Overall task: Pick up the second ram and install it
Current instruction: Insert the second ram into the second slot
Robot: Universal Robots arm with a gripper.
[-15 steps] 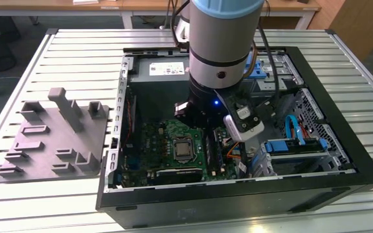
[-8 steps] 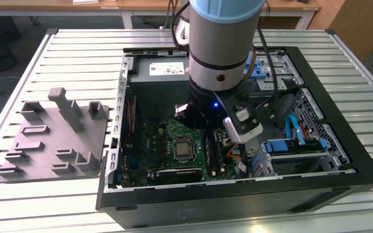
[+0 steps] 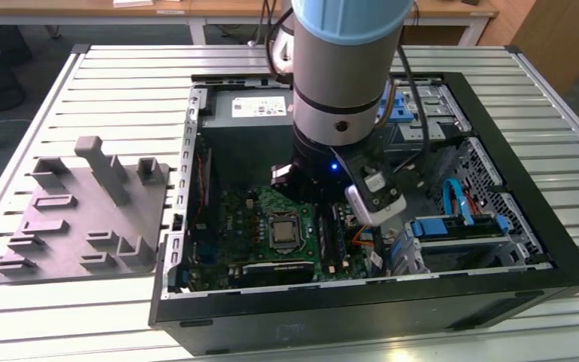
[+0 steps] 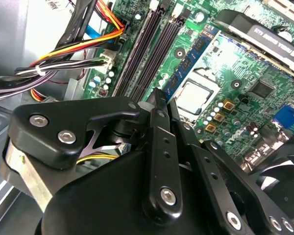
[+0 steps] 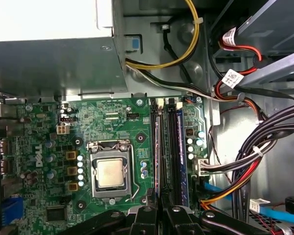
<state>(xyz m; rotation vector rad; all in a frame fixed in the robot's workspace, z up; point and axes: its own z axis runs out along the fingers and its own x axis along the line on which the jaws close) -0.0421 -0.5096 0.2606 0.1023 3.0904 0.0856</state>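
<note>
The gripper (image 4: 162, 105) pinches the second ram (image 4: 190, 61) edge-down over the slots beside the silver chip (image 5: 110, 174); if tilted, it could jam and bend.

We're getting even overhead light in the exterior view; the arm (image 3: 345, 83) is shadowing the case interior (image 3: 269, 196). The white panel (image 5: 44, 19) is blowing out in the first wrist view. The end effector (image 4: 161, 105) is reading soft up close in the second wrist view, with glare washing the motherboard (image 4: 225, 58).
</note>
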